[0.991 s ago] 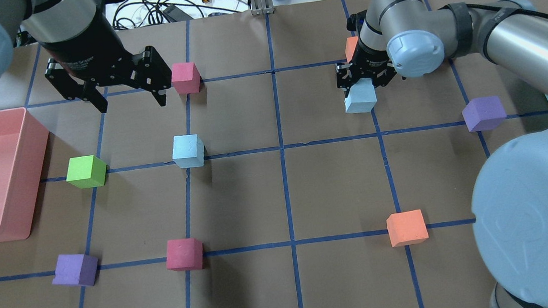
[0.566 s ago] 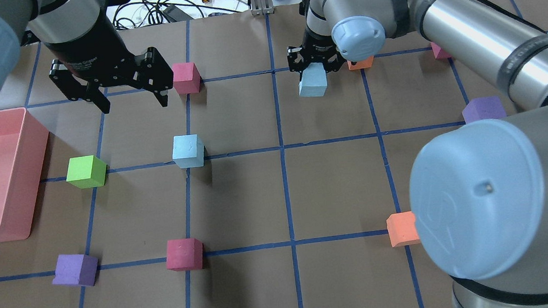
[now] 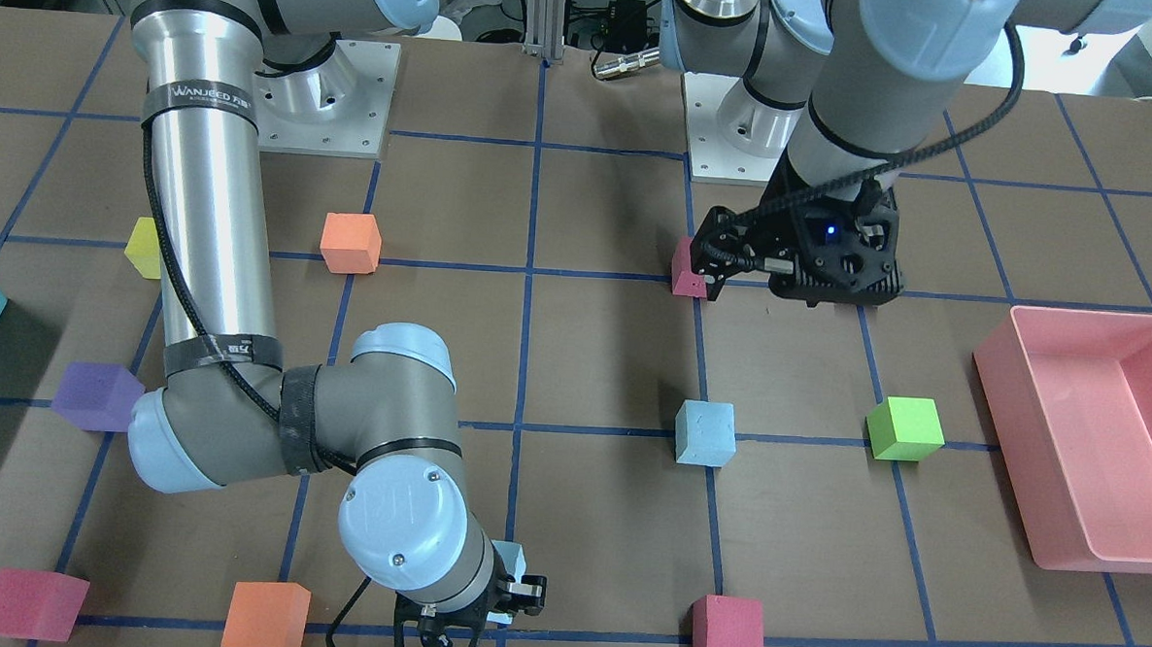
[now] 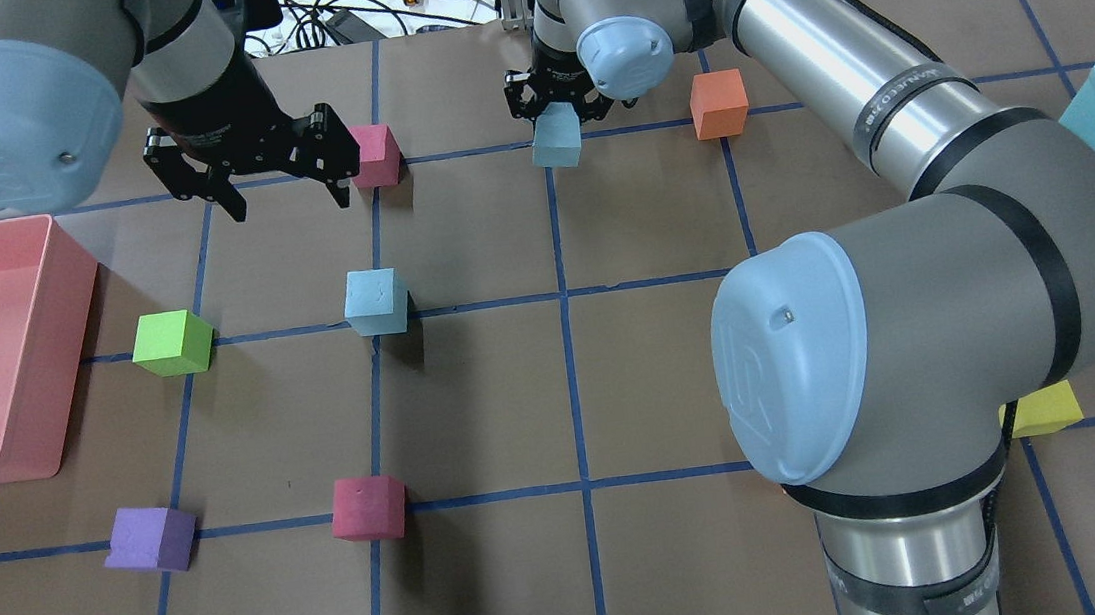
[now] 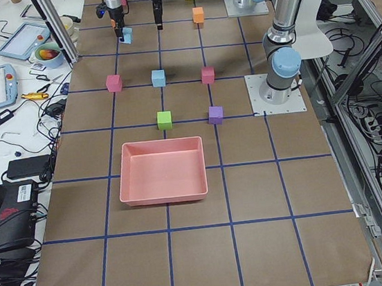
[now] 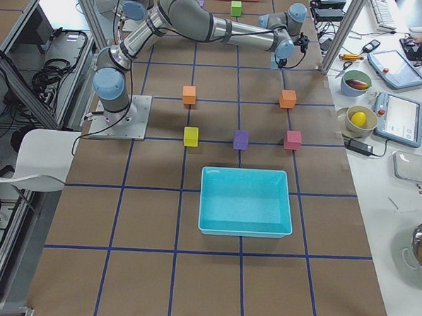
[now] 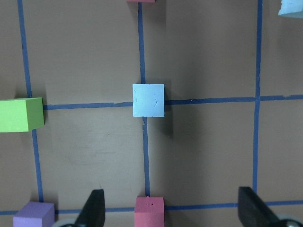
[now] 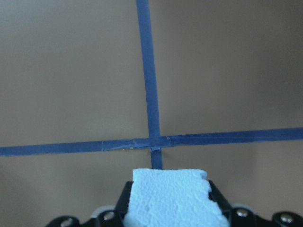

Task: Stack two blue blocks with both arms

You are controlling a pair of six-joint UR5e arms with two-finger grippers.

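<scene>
One blue block (image 4: 375,302) rests untouched on the desk (image 4: 655,377), astride a tape line (image 4: 487,303). Beyond it, the left pincer (image 4: 288,200) hangs spread wide and empty, just beside a pink block (image 4: 373,153). Farthest out, the right pincer (image 4: 557,118) is pinching the other blue block (image 4: 559,140) near the desk's far edge.

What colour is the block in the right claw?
Pale blue block, clearest in the overhead view.
</scene>
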